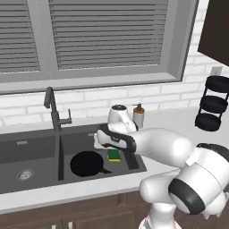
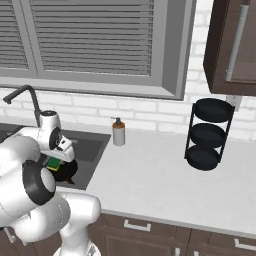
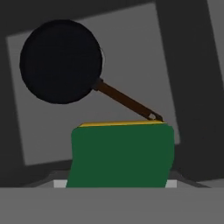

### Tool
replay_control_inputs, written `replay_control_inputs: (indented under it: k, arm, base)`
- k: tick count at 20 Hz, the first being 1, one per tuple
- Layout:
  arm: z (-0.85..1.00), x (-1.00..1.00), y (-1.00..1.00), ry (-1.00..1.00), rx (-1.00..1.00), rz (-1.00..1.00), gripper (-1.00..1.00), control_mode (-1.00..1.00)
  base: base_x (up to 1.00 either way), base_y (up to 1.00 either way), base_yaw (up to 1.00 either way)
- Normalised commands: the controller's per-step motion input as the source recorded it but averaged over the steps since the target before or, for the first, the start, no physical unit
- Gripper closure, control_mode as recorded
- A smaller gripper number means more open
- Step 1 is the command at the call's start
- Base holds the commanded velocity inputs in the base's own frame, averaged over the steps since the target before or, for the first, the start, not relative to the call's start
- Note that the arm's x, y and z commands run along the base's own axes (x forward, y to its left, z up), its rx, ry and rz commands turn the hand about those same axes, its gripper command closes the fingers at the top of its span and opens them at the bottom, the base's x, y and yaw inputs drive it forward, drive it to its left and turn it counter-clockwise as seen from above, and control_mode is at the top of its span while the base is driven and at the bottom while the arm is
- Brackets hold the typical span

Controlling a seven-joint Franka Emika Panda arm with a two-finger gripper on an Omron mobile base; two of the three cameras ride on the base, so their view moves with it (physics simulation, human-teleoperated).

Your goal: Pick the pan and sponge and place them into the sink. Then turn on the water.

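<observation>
The black pan lies flat in the right basin of the dark grey sink, its handle pointing right. My gripper hangs over that basin, just right of the pan, shut on the green and yellow sponge. In the hand view the sponge covers the fingertips, and the pan lies below and beyond it, its handle running toward the sponge. From the right base view the sponge shows under the hand, above the pan. No water runs from the faucet.
A soap dispenser stands on the counter behind the sink's right corner. A black three-tier rack stands further right against the brick wall. A dark wall cabinet hangs above it. A window with blinds spans the wall behind the sink.
</observation>
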Motion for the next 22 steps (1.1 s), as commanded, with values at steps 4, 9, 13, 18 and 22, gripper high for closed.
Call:
replay_control_inputs:
  k: [4, 9, 13, 18, 22]
  arm:
    - [0.0, 0.24, 0.52, 0.01, 0.0, 0.0, 1.0, -1.0]
    - [-0.12, 0.3, 0.4, 0.01, -0.01, 0.0, 1.0, -1.0]
    - [-0.38, 0.33, 0.19, 0.0, -0.01, 0.0, 1.0, -1.0]
    - [-0.47, 0.27, 0.16, 0.0, -0.01, 0.0, 1.0, -1.0]
    - [-0.44, 0.31, 0.16, 0.0, -0.01, 0.0, 1.0, -1.0]
  base:
    - [0.0, 0.0, 0.0]
    - [0.0, 0.0, 0.0]
    - [0.0, 0.0, 0.0]
    - [0.0, 0.0, 0.0]
    - [0.0, 0.0, 0.0]
